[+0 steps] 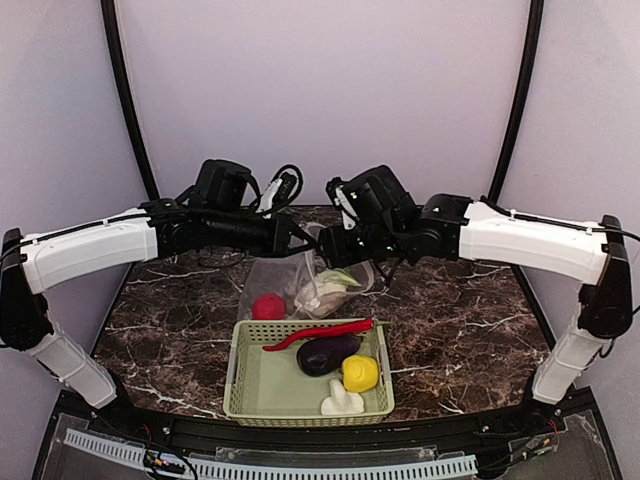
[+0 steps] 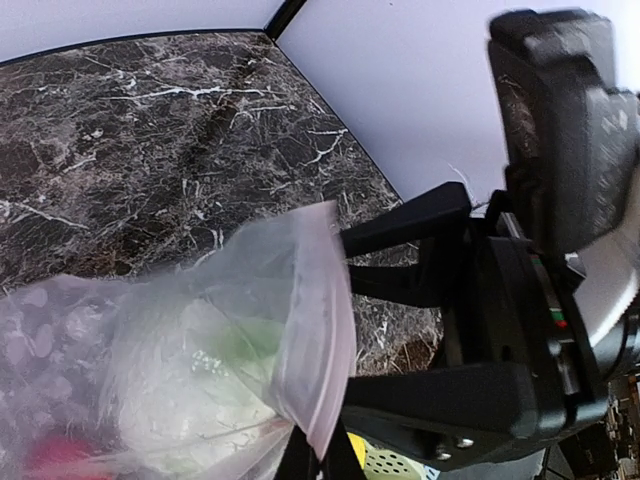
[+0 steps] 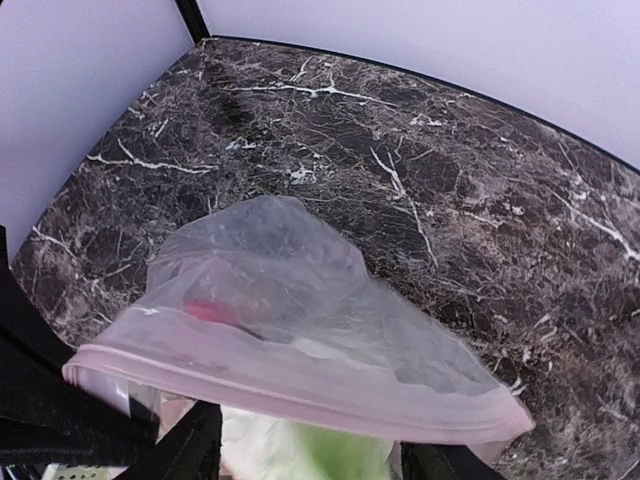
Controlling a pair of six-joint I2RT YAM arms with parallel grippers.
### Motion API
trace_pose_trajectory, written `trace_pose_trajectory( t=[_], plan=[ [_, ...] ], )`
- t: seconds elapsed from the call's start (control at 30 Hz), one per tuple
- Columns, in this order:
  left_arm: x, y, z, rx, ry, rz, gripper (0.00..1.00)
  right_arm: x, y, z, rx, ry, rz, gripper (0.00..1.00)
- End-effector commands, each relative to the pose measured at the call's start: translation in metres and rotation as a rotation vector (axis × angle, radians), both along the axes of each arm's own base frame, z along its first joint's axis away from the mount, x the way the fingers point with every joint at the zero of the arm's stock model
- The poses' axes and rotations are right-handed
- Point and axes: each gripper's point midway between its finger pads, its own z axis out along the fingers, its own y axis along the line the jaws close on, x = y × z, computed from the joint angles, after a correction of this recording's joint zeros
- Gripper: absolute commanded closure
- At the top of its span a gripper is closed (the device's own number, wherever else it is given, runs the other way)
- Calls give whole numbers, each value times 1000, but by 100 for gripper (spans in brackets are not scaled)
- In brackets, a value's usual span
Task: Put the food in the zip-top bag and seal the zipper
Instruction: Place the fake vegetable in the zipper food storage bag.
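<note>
Basket of pale green plastic sits at the near edge of the surface, midway between the two arm bases. It holds the white mushroom, the yellow pepper, the eggplant and the red chili, which lies along its far rim. Just behind the basket, towards the middle of the surface, is the zip-top bag. Its bottom rests on the marble and its mouth is lifted, with the red pepper and the cauliflower inside.

The left gripper is closed, pinching the bag at one end of the pinkish zipper. The right gripper faces it from the other side with its jaws spread wide. Its tips reach the zipper strip and grip nothing, and whether they touch the strip cannot be told. Cauliflower shows through the plastic between its fingers.

The surface is dark marble veined with white. Pale grey walls enclose it at the far edge and both sides, with black poles rising at the far corners.
</note>
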Motion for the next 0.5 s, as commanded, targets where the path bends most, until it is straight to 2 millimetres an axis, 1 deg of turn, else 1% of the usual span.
trace_pose_trajectory(
  t=[0.0,0.13,0.23,0.33,0.47],
  plan=[
    [0,9,26,-25,-59,37,99,-17,-8,37,126,-5,39,36],
    [4,14,26,-26,-60,57,99,-35,-21,45,184,34,58,29],
    [3,16,26,-32,-56,55,99,-41,-39,40,193,56,14,27],
    [3,19,24,-32,-55,56,99,-41,-57,27,186,88,-45,28],
    [2,21,25,-33,-56,59,99,-35,-72,-2,177,161,-103,33]
  ],
)
